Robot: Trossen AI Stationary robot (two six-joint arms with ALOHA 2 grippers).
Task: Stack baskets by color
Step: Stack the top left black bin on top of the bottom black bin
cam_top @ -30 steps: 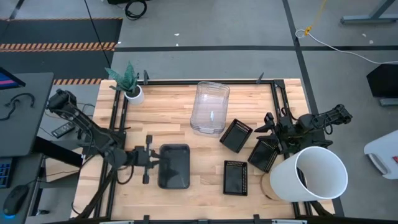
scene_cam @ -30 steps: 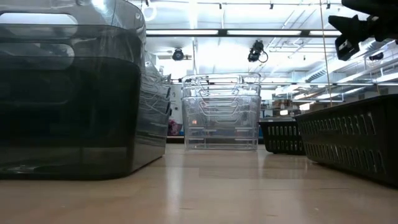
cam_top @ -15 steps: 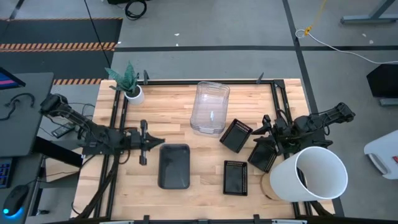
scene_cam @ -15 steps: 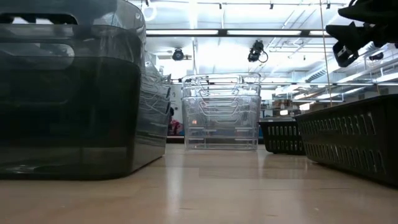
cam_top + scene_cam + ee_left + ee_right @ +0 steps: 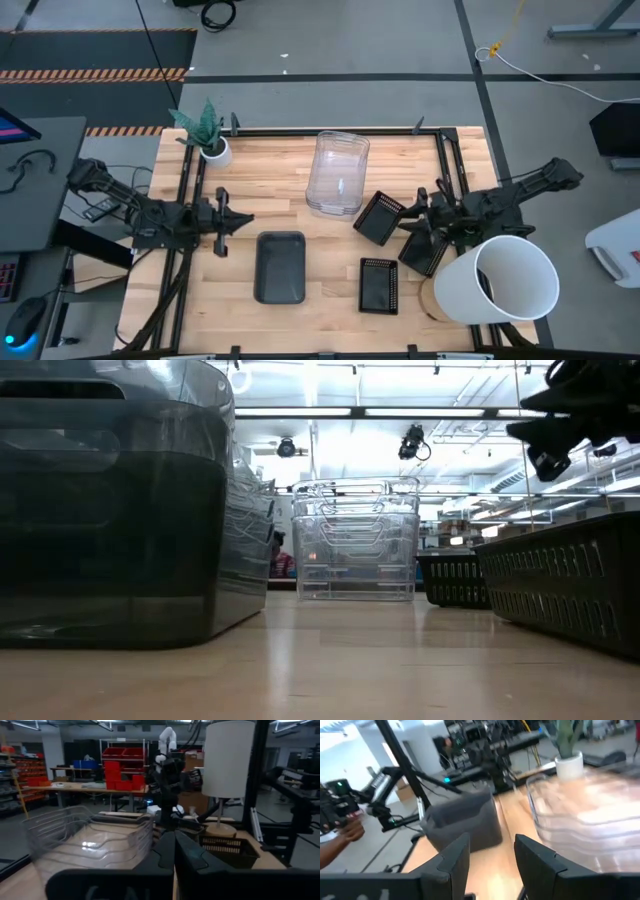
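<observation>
A stack of clear baskets [image 5: 338, 172] stands at the table's far middle, and a stack of smoky dark-grey baskets [image 5: 280, 266] at the near middle. Three black mesh baskets [image 5: 380, 217] [image 5: 378, 285] [image 5: 424, 250] rest apart on the right. My left gripper [image 5: 240, 217] hovers shut, left of the dark-grey stack and clear of it. My right gripper [image 5: 406, 220] hangs open in the air above the gap between two mesh baskets, holding nothing; the low view shows it [image 5: 555, 425] well above them.
A lamp with a large white shade stands upright at the near right corner, close to my right arm. A small white plant pot [image 5: 213, 150] stands at the far left. Black frame rails run along the table's sides. A person's hand [image 5: 345, 830] shows beyond the table.
My left gripper has drawn back from the left side of the dark-grey stack, going toward the table's left and far edges, and has turned to point level across the table. The dark-grey stack stays where it was. My right gripper has edged a little toward the table's left and sunk slightly.
</observation>
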